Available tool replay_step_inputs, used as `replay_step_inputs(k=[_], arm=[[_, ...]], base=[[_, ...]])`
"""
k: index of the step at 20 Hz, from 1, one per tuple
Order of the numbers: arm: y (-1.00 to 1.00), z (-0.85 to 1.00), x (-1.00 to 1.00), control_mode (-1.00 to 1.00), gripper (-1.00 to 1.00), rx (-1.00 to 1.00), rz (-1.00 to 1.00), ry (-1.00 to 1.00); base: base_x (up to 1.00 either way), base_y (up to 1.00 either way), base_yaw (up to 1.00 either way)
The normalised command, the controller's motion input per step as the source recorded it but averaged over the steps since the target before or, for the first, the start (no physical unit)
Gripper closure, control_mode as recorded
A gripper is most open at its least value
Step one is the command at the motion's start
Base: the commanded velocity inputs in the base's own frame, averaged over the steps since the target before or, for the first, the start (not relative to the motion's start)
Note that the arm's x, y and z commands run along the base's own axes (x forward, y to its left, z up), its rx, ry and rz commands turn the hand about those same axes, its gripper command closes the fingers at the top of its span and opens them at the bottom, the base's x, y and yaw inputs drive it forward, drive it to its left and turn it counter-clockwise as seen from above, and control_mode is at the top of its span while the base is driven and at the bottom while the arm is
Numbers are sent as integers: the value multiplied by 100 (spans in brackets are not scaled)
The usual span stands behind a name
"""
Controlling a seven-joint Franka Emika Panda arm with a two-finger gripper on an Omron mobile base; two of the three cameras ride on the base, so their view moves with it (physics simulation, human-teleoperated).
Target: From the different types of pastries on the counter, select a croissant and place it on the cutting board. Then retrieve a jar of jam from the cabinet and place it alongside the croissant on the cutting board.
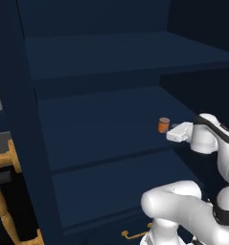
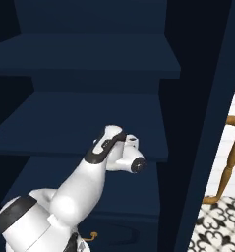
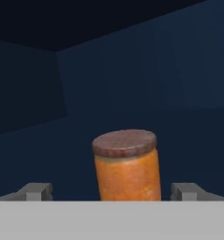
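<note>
One small orange-red cylindrical jar of jam [image 3: 127,166] with a darker brownish lid is standing upright on the middle plain navy shelf [image 1: 101,129] of the tall dark navy cabinet [image 2: 197,123]. Robot's tool [image 3: 112,191] is pointing straight at the jar, released, its two tips [image 3: 36,191] spreading wide on either side and not touching the glass. Jar is sitting just ahead of the white hand in the left base view, near the shelf's right side.
</note>
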Motion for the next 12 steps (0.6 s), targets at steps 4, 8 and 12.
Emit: replay_step_inputs(k=[4,8,12], arm=[[1,-22,33,-100,-100,3,0,-1],[11,-14,40,-100,-100,3,0,-1],[4,-14,67,-100,-100,7,0,0]], base=[[0,0,0],[0,0,0],[0,0,0]])
